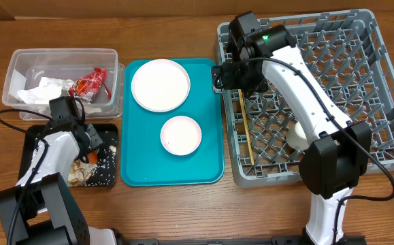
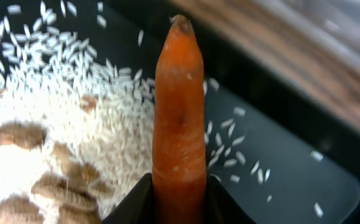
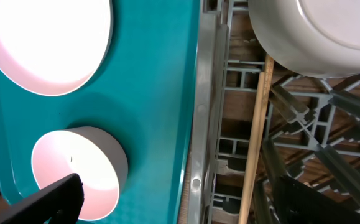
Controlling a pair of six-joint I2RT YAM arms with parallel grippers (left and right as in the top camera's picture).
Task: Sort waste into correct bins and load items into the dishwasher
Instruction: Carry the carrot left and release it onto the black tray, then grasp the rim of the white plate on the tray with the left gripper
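Left fingers (image 2: 133,202): clamped on orange carrot piece (image 2: 180,118), over black tray (image 1: 28,139) at 8 o'clock on desk (image 1: 183,20), rice (image 2: 55,112) beneath
Right fingers (image 3: 49,196): spread wide, empty, at 9 o'clock rim of dish rack (image 1: 387,68), above two chopsticks (image 3: 257,137)
Clear tub (image 1: 20,61), 10 o'clock: napkin (image 1: 40,92), red wrapper (image 1: 88,84)
Teal tray (image 1: 139,170), centre: plate (image 1: 160,84), bowl (image 1: 180,134)

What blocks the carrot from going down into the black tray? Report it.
Nothing visible. The left end effector holds the carrot directly over the black tray; only rice and brown scraps lie beneath it.
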